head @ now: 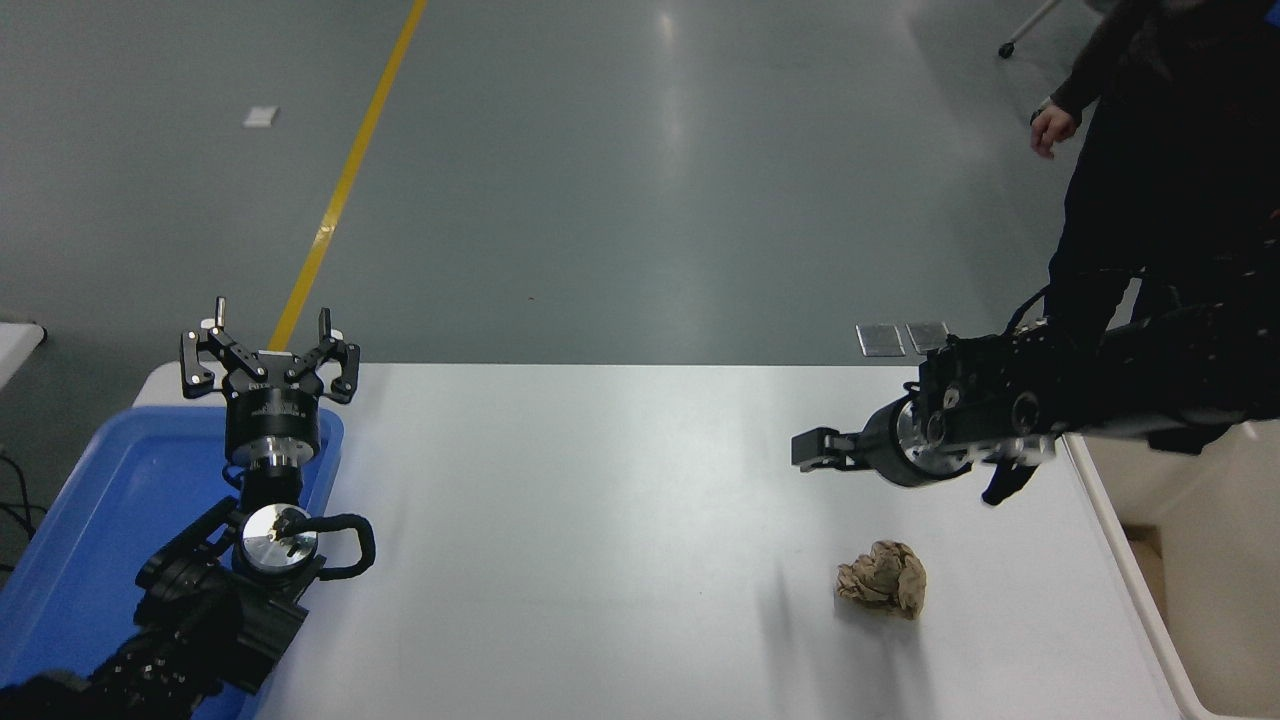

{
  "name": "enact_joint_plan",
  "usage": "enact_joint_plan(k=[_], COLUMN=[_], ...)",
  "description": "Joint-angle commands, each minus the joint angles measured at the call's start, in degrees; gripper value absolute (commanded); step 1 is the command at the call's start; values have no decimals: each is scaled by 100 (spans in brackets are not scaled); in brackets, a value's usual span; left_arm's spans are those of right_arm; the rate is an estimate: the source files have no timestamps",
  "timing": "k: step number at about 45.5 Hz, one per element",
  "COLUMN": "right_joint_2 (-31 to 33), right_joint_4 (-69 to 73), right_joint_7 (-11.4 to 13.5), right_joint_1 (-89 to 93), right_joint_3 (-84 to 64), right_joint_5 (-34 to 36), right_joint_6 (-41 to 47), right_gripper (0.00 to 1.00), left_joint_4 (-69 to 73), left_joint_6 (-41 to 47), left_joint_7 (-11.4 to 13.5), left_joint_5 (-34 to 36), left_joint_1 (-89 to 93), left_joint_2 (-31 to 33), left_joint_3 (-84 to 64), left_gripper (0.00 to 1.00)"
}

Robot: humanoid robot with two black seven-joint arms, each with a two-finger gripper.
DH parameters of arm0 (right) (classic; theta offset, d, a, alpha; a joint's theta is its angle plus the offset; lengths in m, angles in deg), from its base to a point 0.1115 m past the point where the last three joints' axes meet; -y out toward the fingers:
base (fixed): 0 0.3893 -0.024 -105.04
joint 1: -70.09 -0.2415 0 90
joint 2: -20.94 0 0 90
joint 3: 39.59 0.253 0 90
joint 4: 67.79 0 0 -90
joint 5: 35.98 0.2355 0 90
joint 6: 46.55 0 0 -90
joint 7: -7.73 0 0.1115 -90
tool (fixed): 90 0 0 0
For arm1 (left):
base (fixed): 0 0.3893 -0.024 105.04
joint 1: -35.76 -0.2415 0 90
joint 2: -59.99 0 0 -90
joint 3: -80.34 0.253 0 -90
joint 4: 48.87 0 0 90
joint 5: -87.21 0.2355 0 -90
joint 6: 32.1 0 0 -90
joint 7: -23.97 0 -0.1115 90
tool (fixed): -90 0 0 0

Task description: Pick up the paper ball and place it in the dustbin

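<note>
The tan-brown crumpled paper ball (pixel 883 578) lies on the white table (pixel 600 520), right of centre and towards the front. My right gripper (pixel 818 448) hangs in the air above and behind the ball, pointing mostly down, apart from it and holding nothing. I see it edge-on, so I cannot tell its opening. The cream-white dustbin (pixel 1220 520) stands at the table's right edge, partly hidden by my right arm. My left gripper (pixel 268 340) is parked at the left, open and empty.
A shallow blue tray (pixel 90 520) sits at the table's left end under my left arm. A person in dark clothes (pixel 1150 150) stands at the far right behind the table and the bin.
</note>
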Motion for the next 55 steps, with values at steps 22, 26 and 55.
enact_joint_plan(k=[22,26,55], right_joint_2=[1410,1428,549], right_joint_4=[1570,1570,861], right_joint_7=[152,134,152], right_joint_1=[-3271,-3631,-504], right_joint_3=[-675,-623,-359], right_joint_5=[-257,-266,-1681], right_joint_6=[2390,3023,1161], right_gripper=[100,100,100], left_joint_4=[0,0,0], left_joint_6=[-1,-1,-1], left_joint_7=[0,-9,-9], left_joint_5=[0,0,0], left_joint_1=[7,7,16], left_joint_2=[-5,-5,-5], left_joint_3=[11,11,11], left_gripper=[99,99,99])
